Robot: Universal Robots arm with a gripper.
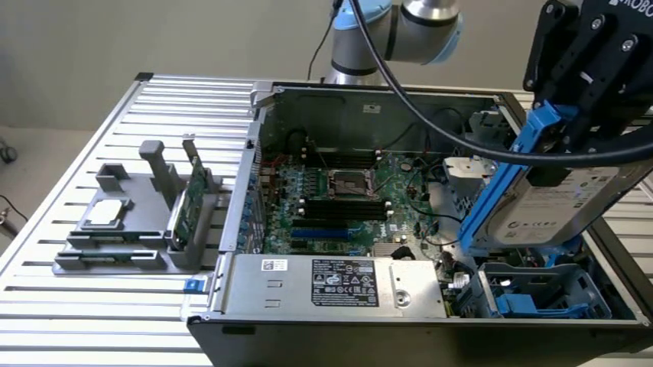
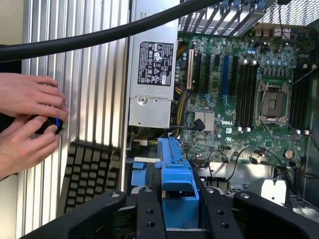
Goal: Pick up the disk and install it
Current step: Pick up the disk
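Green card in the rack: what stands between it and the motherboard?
The computer case's upright metal side wall, seen in the exterior view. The green card stands outside it; the motherboard lies inside.

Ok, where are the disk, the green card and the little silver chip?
disk (image 1: 559,200), exterior view, silver metal face.
green card (image 1: 193,200), exterior view, its flat side.
silver chip (image 1: 107,213), exterior view, its top.

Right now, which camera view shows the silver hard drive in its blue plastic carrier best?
The exterior view: the silver hard drive shows its white-labelled face and blue carrier rail, held by the gripper above the open computer case. The wrist view shows its blue end tab between the gripper's fingers.
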